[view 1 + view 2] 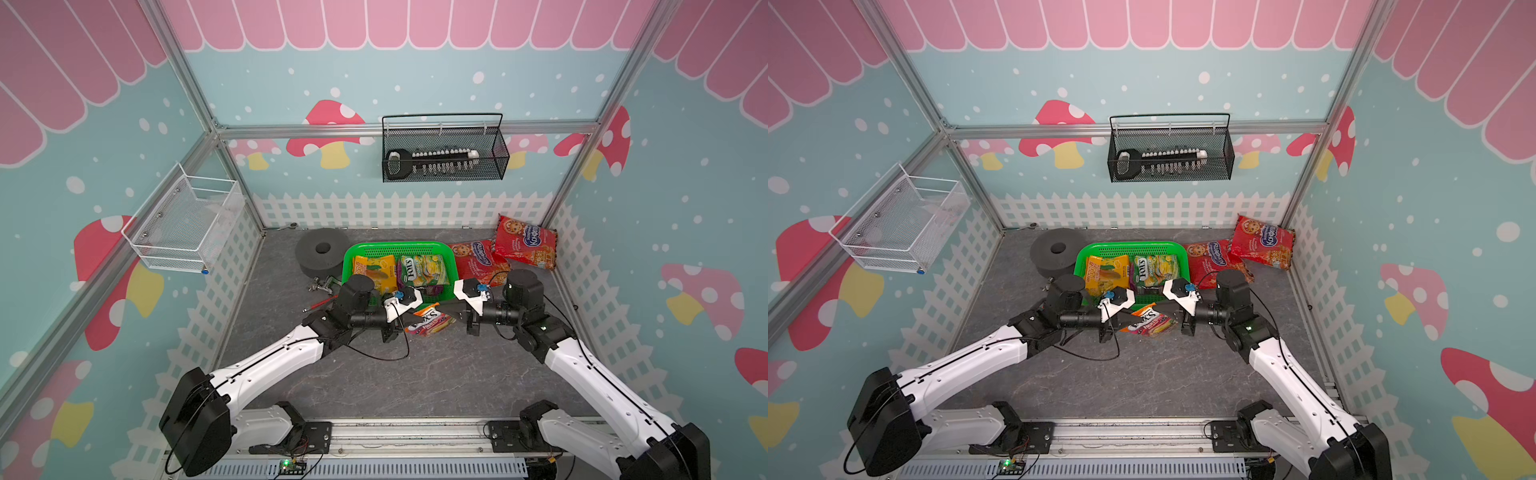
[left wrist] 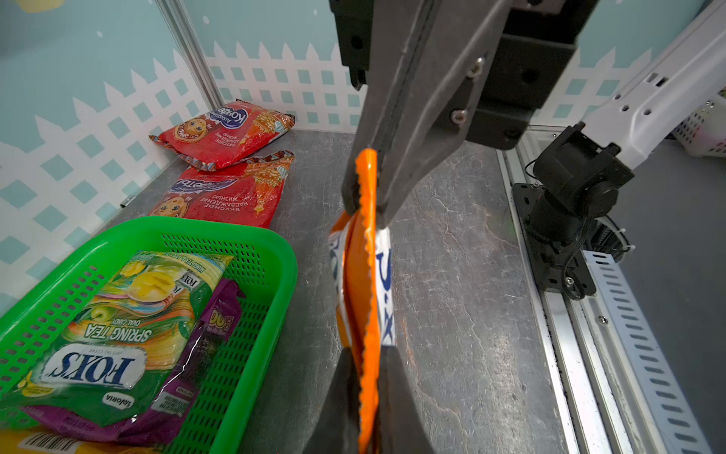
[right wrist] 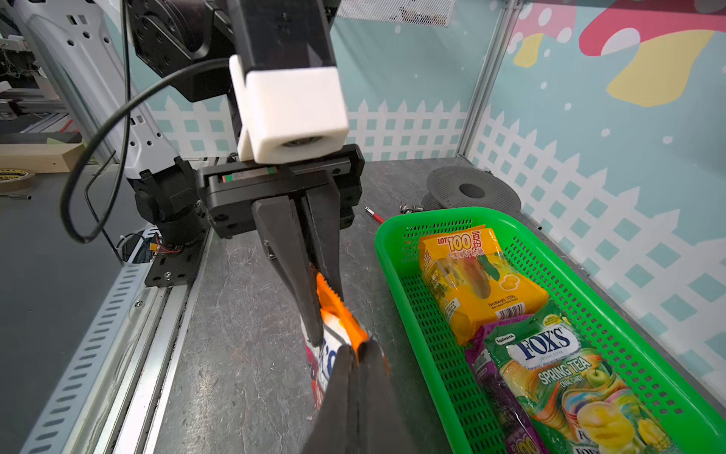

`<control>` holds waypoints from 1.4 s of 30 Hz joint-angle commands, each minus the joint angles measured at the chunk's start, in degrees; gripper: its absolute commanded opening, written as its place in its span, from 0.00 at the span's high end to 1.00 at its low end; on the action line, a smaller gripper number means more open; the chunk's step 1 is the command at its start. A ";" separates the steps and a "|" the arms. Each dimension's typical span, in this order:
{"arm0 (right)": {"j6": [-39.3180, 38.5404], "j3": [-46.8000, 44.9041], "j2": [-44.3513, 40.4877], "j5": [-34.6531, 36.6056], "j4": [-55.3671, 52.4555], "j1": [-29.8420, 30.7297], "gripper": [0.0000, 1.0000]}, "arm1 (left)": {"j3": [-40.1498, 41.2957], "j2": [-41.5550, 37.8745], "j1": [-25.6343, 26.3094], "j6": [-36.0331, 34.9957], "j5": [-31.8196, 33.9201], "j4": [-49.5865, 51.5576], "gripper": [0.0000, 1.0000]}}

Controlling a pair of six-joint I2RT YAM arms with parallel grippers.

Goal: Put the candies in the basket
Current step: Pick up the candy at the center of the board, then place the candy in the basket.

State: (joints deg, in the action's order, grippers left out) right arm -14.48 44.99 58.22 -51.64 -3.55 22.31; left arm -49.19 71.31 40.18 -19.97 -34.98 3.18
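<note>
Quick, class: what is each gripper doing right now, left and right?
Left gripper: shut on the orange Fox's bag.
Right gripper: shut on the same bag.

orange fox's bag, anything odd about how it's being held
Yes. Two pincers are shut on the one orange Fox's bag: the left pincer on one end of the orange seam, the right pincer on the opposite end. It is stretched edge-up between them, outside the basket.

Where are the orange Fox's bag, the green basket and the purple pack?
orange Fox's bag [image 1: 430, 323]: a top view, printed front.
green basket [image 1: 395, 246]: a top view, far rim.
purple pack [image 2: 230, 300]: left wrist view, exposed upper corner.
</note>
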 commanded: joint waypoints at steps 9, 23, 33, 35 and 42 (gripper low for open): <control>2.88 0.91 1.26 17.14 -0.61 0.02 0.41 | -0.89 -4.09 -4.58 9.19 4.97 -9.82 1.00; 19.61 6.97 14.27 23.37 5.39 0.02 0.28 | -5.76 4.96 -19.00 25.00 3.09 -20.55 1.00; 27.18 20.28 29.15 27.91 -2.21 0.11 0.34 | -8.14 19.54 -26.65 36.97 -11.49 -25.13 1.00; 28.84 21.24 31.28 26.98 -2.14 0.24 0.36 | -9.45 22.32 -27.00 38.02 -11.67 -24.24 1.00; 31.91 23.54 35.22 26.00 -3.89 1.92 0.37 | -9.28 23.75 -28.37 37.90 -2.66 -22.76 1.00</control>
State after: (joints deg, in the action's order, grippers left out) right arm 15.11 67.16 92.90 -24.56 -6.46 23.18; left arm -56.62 95.44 13.08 16.58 -39.88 -17.34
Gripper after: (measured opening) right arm 0.630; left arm 0.078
